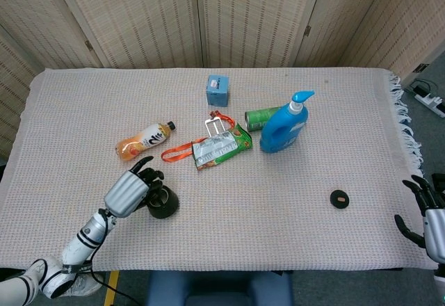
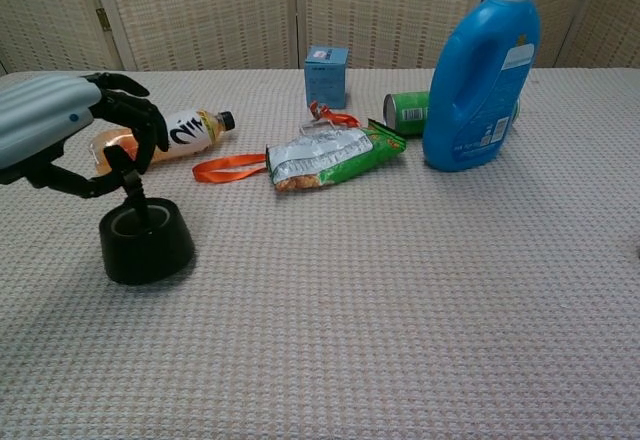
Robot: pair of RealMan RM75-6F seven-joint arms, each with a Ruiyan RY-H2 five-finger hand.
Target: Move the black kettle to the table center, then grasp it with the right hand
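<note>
Bright even light, soft shadows, sharp focus.

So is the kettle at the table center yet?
No, the black kettle sits near the front left of the table, well short of center, with the left robot hand on it.
</note>
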